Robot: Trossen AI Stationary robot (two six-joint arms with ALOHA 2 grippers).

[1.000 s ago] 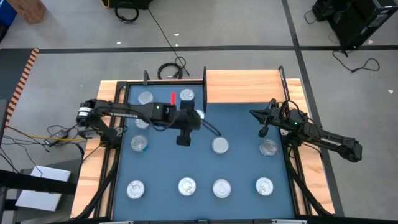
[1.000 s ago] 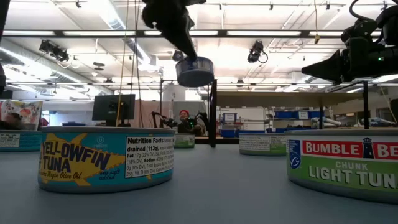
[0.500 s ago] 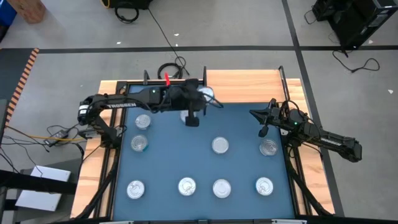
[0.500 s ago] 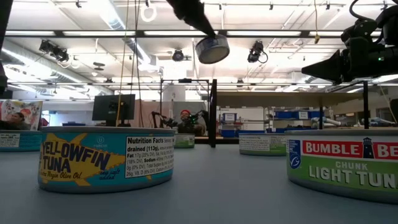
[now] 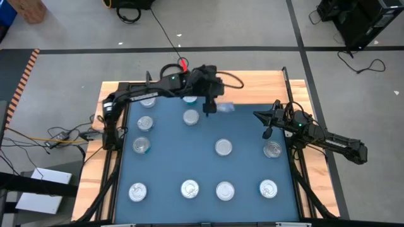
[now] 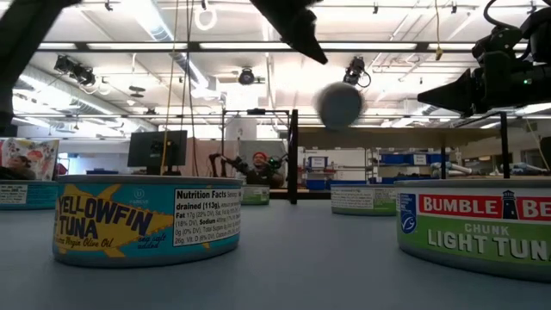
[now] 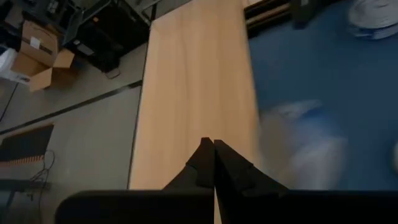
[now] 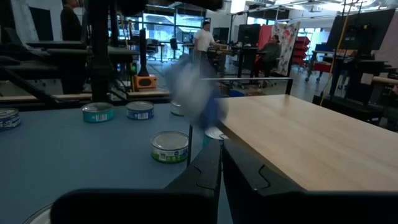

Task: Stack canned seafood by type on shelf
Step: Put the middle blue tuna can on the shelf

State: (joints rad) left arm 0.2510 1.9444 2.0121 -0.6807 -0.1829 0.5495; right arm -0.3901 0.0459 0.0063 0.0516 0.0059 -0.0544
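Left pincer: your left pincer (image 5: 210, 110) is clenched, its fingers pressed together with nothing between them in the left wrist view (image 7: 213, 142). It hangs at the edge of the shelf nearest the mat.
Blurred tin: one tin (image 5: 227, 107) shows as a smear just beside the left pincer, on the side toward the right arm. It is apart from the fingers and, in the low view (image 6: 340, 105), up in the air.
Shelf: the shelf (image 5: 252, 88) is the pale board with black posts. It runs away from the left pincer toward the right arm.
Nearest tins: one tin (image 5: 190, 117) stands on the blue mat (image 5: 246, 164) close to the left pincer. You see more under that arm, but you cannot count them.
Other tins: two stand mid-mat (image 5: 223, 147) and (image 5: 142, 145). Four stand in a row along the mat's far edge from the left pincer.
Right pincer: your right pincer (image 5: 257, 115) is clenched on nothing. It waits beyond the blurred tin, with a tin (image 5: 273, 149) on the mat near it.
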